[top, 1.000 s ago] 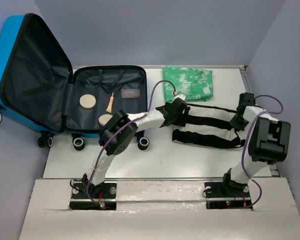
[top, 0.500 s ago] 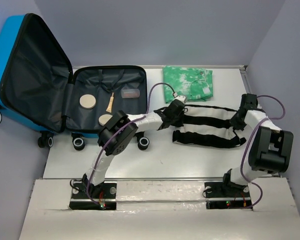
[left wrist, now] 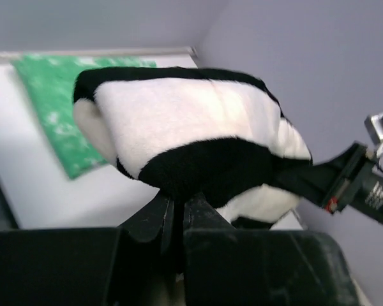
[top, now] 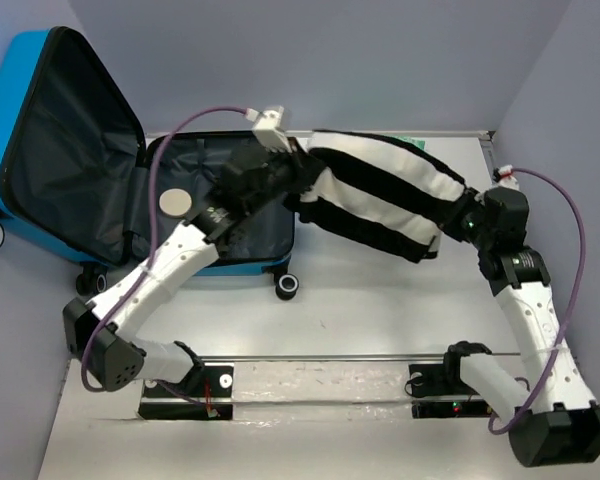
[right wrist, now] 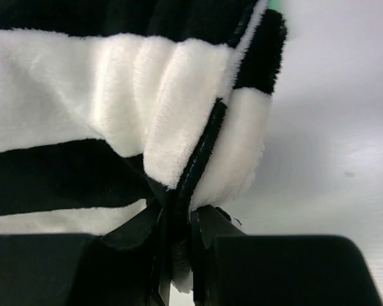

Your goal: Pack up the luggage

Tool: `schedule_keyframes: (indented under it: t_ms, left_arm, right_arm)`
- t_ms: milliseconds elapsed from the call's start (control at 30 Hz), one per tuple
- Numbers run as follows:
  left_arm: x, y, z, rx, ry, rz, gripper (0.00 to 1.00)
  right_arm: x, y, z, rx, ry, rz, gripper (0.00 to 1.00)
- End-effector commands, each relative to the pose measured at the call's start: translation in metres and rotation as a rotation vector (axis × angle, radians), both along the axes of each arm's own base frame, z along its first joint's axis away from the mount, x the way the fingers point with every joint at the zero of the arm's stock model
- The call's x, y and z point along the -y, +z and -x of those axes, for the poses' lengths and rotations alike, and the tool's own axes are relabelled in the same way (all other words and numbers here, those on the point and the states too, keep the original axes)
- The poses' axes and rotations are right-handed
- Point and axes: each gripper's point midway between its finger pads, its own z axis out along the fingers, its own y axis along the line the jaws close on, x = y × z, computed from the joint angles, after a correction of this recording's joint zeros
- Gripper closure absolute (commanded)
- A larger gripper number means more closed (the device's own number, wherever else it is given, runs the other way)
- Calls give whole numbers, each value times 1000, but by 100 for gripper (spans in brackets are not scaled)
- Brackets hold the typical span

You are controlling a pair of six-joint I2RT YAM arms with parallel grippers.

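Lying open at the far left of the desk (top: 380, 300), the luggage (top: 10, 110) has its lid (top: 75, 150) propped up against the left wall and its base (top: 185, 165) flat, black lining upward. A striped cloth (top: 380, 195), black and white plush, hangs in the air between the two arms, clear of the desk. Its long axis runs from the base's right rim out toward the right wall, sloping slightly nearer at the right end. A green cloth (left wrist: 48, 95) lies on the desk behind and below it, mostly hidden from above.

The left end effector (left wrist: 177, 205) is clamped on the cloth's left end and sits right over the base's right half. The right end effector (right wrist: 177, 223) is pinched on the other end, well apart from the luggage. So the left arm is the nearer one, and the luggage lies leftward along the cloth's own axis. My judgement is that the cloth must travel left and come down bunched, since it looks longer than the base is wide.

Room is tight: lid on the left, back wall behind. A pale disc (top: 177, 203) already lies in the base's left half.
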Motion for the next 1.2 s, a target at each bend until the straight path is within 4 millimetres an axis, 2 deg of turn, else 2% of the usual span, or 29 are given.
schedule_keyframes:
  t_ms: [0,33,67,100,133,167,200,233,267,300,333,367,400,433,467,533,567,600,633,700,767,800,900,933,967,1000,1067,1100,1167]
  left_arm:
    - [-71,27,-13,22,112,5,94]
    - [-100,37,-27,37,183,8,94]
    - [-117,38,-30,29,220,-5,94]
    - [-137,52,-31,51,267,3,94]
    - [-172,50,-43,40,357,-19,94]
    - [-191,50,-47,38,407,-27,94]
    - [-210,50,-51,36,453,-32,94]
    - [-246,41,-59,12,545,-46,94]
    - [-265,36,-63,0,599,-50,94]
    - [-286,21,-65,-21,670,-44,94]
    - [-306,11,-67,-39,724,-37,94]
    - [-346,3,-69,-57,832,-7,94]
    - [-361,-18,-69,-97,868,-6,94]
    - [-375,-26,-70,-112,911,1,73]
    - [-386,-33,-69,-130,944,-1,51]
    - [-403,-45,-71,-161,987,-39,3]
    - [-410,-49,-69,-176,1020,-63,1]
    - [-413,-42,-65,-157,1037,-65,1]
    - [-413,-34,-63,-130,1046,-55,1]
    - [-413,-10,-52,-60,1063,-35,1]
    - [-408,2,-49,-31,1043,-32,1]
    - [-404,7,-48,-23,1027,-30,1]
    - [-362,15,-49,0,900,-36,1]
    - [-350,13,-47,2,875,-39,1]
    - [-311,13,-46,13,773,-38,1]
    - [-292,11,-43,18,720,-42,1]
    - [-255,0,-37,8,619,-44,1]
    - [-221,-10,-28,-15,510,-33,1]
    - [-193,-10,-19,-7,433,-14,1]
  right_arm:
    - [-69,64,-16,125,200,-69,93]
    - [-97,73,-14,138,277,-76,93]
    - [-111,86,-30,160,287,-69,93]
    - [-126,91,-36,165,313,-66,93]
    - [-154,95,-35,167,375,-68,93]
    - [-176,81,-52,132,407,-53,93]
    - [-195,81,-57,133,436,-41,93]
    - [-225,103,-56,177,494,-46,93]
    - [-242,103,-62,175,523,-37,93]
    - [-266,99,-80,168,549,-25,93]
    - [-283,94,-87,159,576,-25,93]
    - [-306,88,-86,143,628,-30,93]
    - [-327,49,-100,69,653,-6,93]
    - [-342,64,-107,97,676,-18,93]
    - [-351,55,-114,78,696,-14,92]
    - [-365,27,-120,-3,728,27,53]
    - [-375,17,-134,-12,733,46,35]
    - [-372,5,-135,-48,739,92,4]
    - [-374,-5,-139,-65,736,113,0]
    - [-371,5,-143,-36,737,145,0]
    - [-361,20,-146,-1,726,164,0]
    - [-361,19,-145,-4,728,164,0]
    - [-322,37,-157,19,673,171,1]
    - [-308,42,-156,20,656,166,4]
    - [-284,43,-167,24,618,170,9]
    - [-269,43,-170,26,592,178,14]
    - [-233,27,-173,-7,540,212,29]
    - [-207,15,-184,-30,504,249,40]
    - [-178,-12,-194,-92,436,325,46]
